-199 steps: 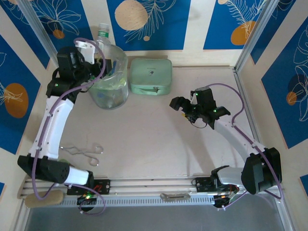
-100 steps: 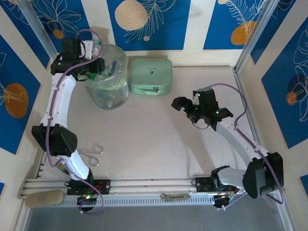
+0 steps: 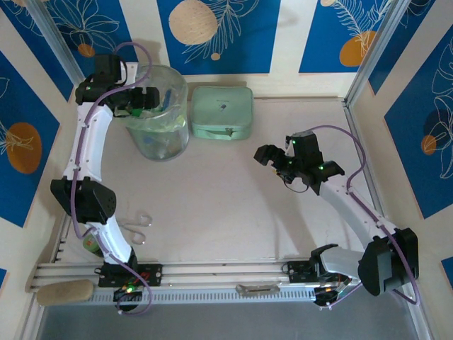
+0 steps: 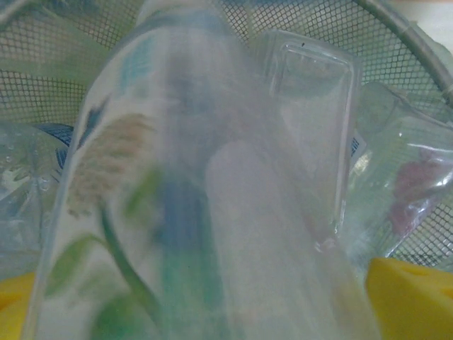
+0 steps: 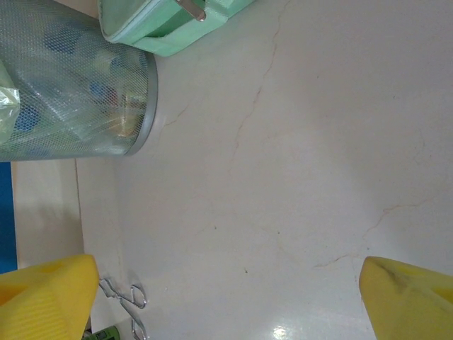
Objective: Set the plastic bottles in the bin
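1. Left claw [image 3: 140, 100] hung at the bin [image 3: 173, 131] rim, with a plastic bottle [image 4: 184, 177] close between its yellow fingers [image 4: 407, 297].
2. Its long axis ran away from the claw toward the bin's mesh; blur hid which end led.
3. Jaws stood spread wide; contact was unclear. Right claw [image 3: 267, 154] gaped too, empty.

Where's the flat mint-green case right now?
In the top view, the mint-green case lies at the far edge of the table, left of centre, close beside the bin on the bin's right.
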### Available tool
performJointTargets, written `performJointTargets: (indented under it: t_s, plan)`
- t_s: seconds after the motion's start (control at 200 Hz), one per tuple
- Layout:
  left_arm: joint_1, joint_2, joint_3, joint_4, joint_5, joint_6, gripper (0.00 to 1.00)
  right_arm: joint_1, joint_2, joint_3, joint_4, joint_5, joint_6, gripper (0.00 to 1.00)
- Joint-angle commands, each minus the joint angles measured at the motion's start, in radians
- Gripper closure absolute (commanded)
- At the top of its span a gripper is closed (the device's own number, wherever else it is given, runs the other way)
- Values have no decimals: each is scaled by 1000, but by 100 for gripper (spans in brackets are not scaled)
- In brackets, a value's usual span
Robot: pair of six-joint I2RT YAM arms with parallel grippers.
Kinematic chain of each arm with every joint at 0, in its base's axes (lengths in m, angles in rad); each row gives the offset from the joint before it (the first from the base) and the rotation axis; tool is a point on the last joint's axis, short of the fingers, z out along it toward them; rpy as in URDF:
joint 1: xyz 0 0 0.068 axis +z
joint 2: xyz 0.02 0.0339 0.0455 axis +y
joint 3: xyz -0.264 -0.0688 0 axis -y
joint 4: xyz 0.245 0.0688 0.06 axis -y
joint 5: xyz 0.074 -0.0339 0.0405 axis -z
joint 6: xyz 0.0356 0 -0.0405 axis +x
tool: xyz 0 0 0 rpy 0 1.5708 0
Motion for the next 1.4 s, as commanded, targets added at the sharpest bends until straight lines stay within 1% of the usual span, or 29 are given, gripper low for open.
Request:
performJointTargets:
  t_s: [0.0, 0.18, 0.37, 0.51, 0.61, 0.695, 0.81, 0.93, 0.995, 1.075, 1.171, 1.256, 1.396]
  plan:
    - [11, -72, 24, -7, -14, -16, 0, -4, -17, -12, -6, 3, -12, 5]
    - [10, -175, -46, 70, -14, -41, 0, -3, -14, -15, 2, -1, -7, 5]
    - [10, -317, -196, 207, -17, -81, 0, -6, -8, -11, -4, 14, -20, 5]
    - [11, -456, -399, 365, -11, -116, 0, -18, 0, 5, -34, 72, -78, 5]
    - [11, -580, -610, 515, -13, -146, 0, -46, 7, 16, -53, 120, -154, 5]
    - [11, -677, -776, 600, -33, -169, 0, -81, 14, 11, -42, 165, -223, 5]
    - [11, -792, -991, 673, -55, -197, 0, -130, 21, -26, 38, 214, -344, 4]
    - [11, -892, -1192, 724, -67, -215, 0, -161, 31, -74, 147, 300, -471, 3]
    - [11, -938, -1287, 752, -75, -235, 0, -181, 49, -94, 198, 337, -521, 2]
    - [11, -981, -1396, 809, -86, -255, 0, -214, 83, -106, 239, 350, -562, 1]
    - [10, -1012, -1493, 867, -119, -265, 0, -253, 118, -138, 315, 339, -604, 1]
    - [10, -1018, -1560, 928, -143, -261, 0, -278, 133, -173, 392, 321, -610, 1]
    - [9, -986, -1612, 994, -166, -265, 0, -286, 145, -246, 560, 316, -624, 1]
